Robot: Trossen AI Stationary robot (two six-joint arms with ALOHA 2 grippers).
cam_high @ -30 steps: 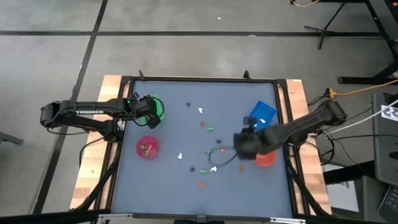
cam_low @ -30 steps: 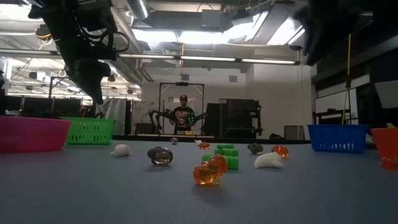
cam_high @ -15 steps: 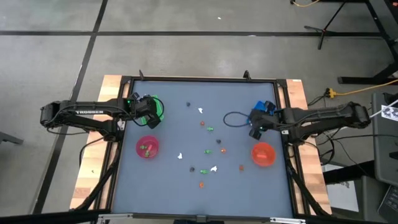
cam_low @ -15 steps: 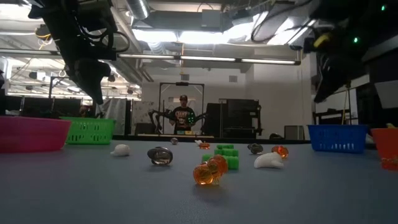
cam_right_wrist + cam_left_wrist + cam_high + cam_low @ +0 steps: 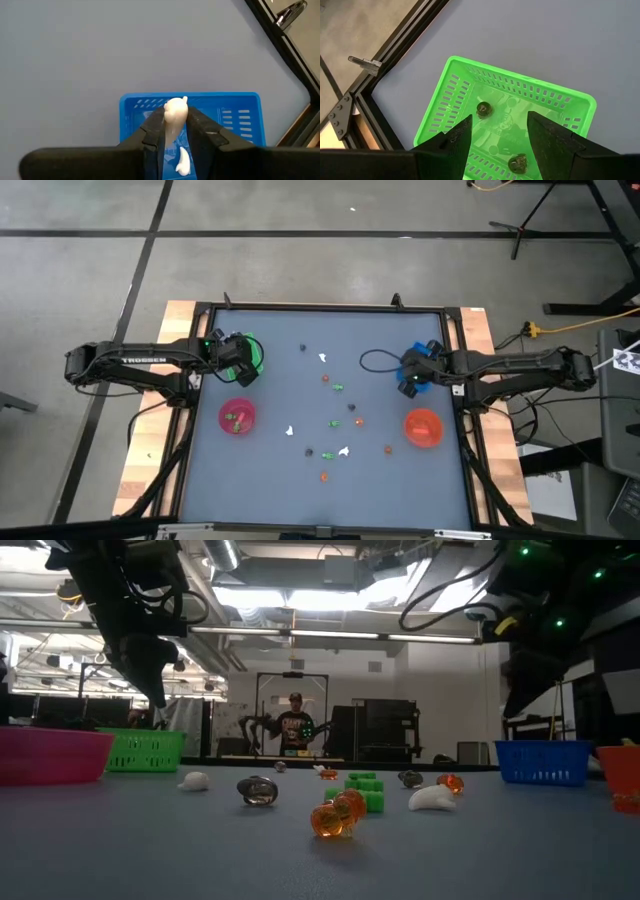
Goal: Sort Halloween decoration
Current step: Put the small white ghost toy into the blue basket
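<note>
Figures [image 5: 330, 423] scattered between bowls [image 5: 423, 427]

White lettering is seen on the left arm [image 5: 150, 360] in the high view; it reads "TROSSEN".

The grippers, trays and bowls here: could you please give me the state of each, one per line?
Left gripper: open, empty, above the green tray.
Right gripper: shut on a white figure, above the blue tray.
Green tray: upright, holds two dark figures.
Blue tray: upright, holds one white figure.
Pink bowl: upright, holds small green figures.
Orange bowl: upright, contents unclear.
</note>
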